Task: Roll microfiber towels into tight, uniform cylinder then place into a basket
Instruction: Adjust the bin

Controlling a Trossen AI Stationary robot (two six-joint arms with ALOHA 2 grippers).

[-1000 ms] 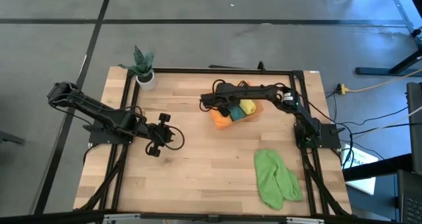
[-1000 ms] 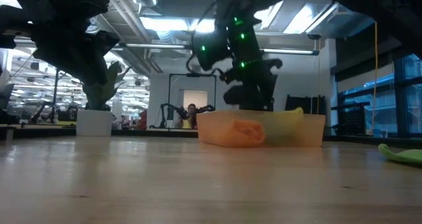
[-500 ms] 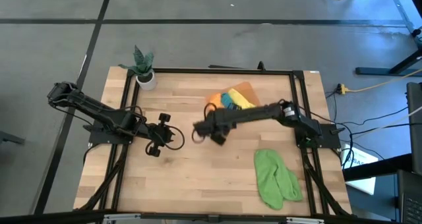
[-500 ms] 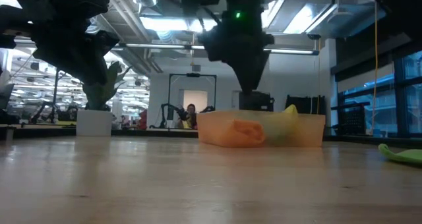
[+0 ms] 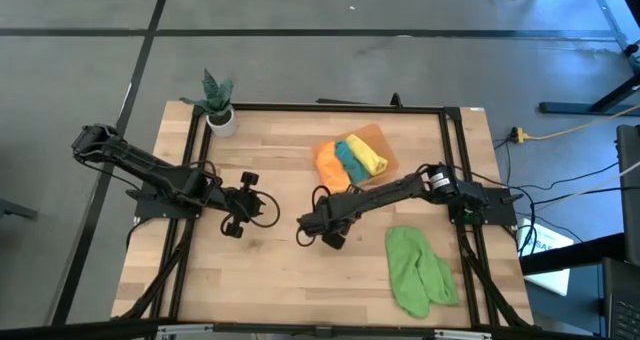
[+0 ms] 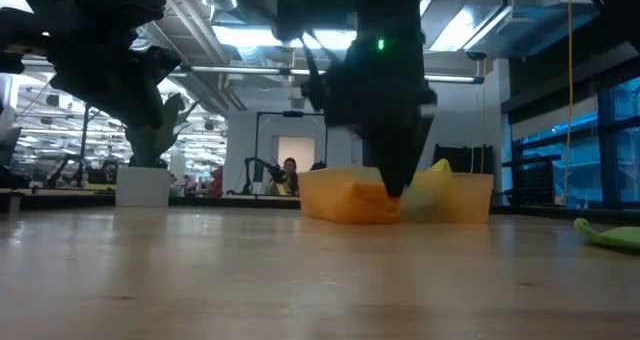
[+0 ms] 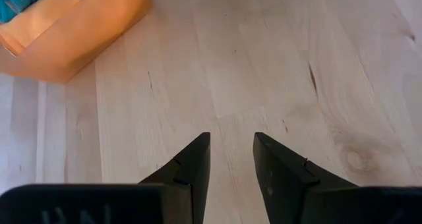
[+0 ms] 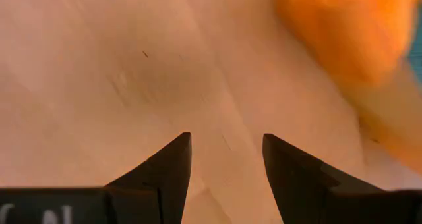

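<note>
The orange basket (image 5: 383,163) stands far of the table's middle, holding rolled orange (image 5: 329,166), teal (image 5: 349,158) and yellow (image 5: 367,153) towels side by side. A light green towel (image 5: 418,271) lies crumpled flat near the front right. My right gripper (image 5: 308,227) hovers open over bare wood near of the basket, pointing down, nothing between its fingers. My left gripper (image 5: 268,209) stands open over the table's left-middle, touching nothing; its wrist view shows the basket's corner (image 7: 72,33) ahead.
A white pot with a green plant (image 5: 219,110) stands at the far left corner. A black frame (image 5: 330,107) runs round the table. Bare wood lies between the two grippers and along the near edge left of the green towel.
My right gripper has swung from above the basket toward the table's near edge and left, rolling as it went, and now hangs over bare wood. The three rolled towels stay in the basket. My left arm has kept still.
</note>
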